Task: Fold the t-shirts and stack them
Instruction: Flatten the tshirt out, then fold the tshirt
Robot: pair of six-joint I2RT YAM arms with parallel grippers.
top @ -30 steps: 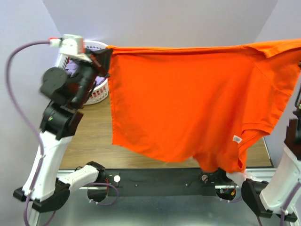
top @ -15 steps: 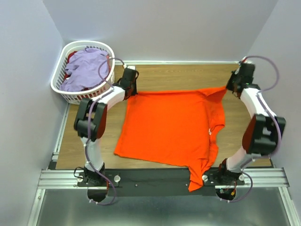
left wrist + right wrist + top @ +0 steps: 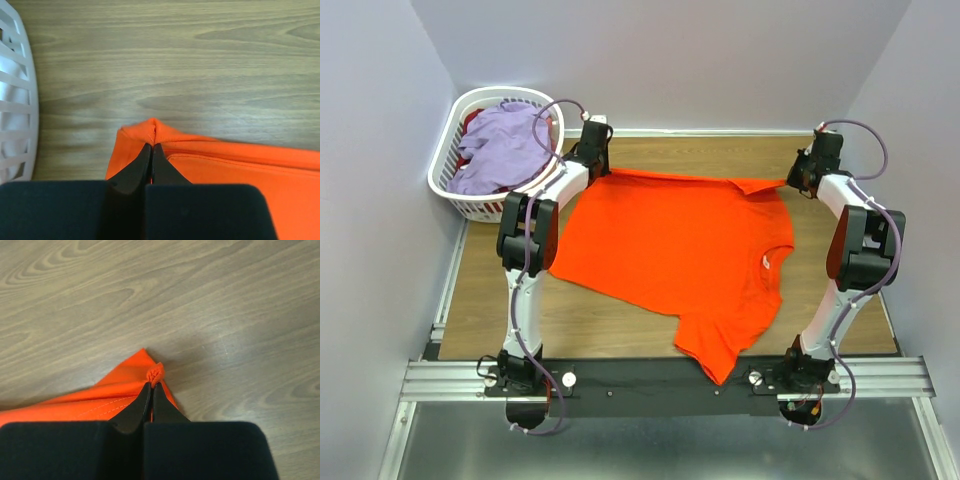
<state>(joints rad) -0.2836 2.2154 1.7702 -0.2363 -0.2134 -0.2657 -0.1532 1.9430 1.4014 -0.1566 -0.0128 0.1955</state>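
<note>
A bright orange t-shirt [image 3: 670,250] lies spread on the wooden table, one side edge along the far side and one sleeve hanging over the near edge. My left gripper [image 3: 607,170] is shut on the shirt's far left corner [image 3: 152,131], pinching a fold of cloth between the fingertips. Across the table, my right gripper [image 3: 792,182] is shut on the far right corner [image 3: 156,374], where a small bunch of orange cloth sticks out past the tips. A lavender t-shirt [image 3: 505,145] lies in the basket at the back left.
The white slotted laundry basket [image 3: 450,195] [image 3: 15,100] stands at the far left corner, its rim close to my left gripper. Grey walls close off the table's far side and both flanks. A black rail [image 3: 650,380] runs along the near edge.
The orange shirt, held up in the air a second ago, has been brought down flat onto the table. Both arms have stretched toward the far edge, pulling the shirt's far side taut.
</note>
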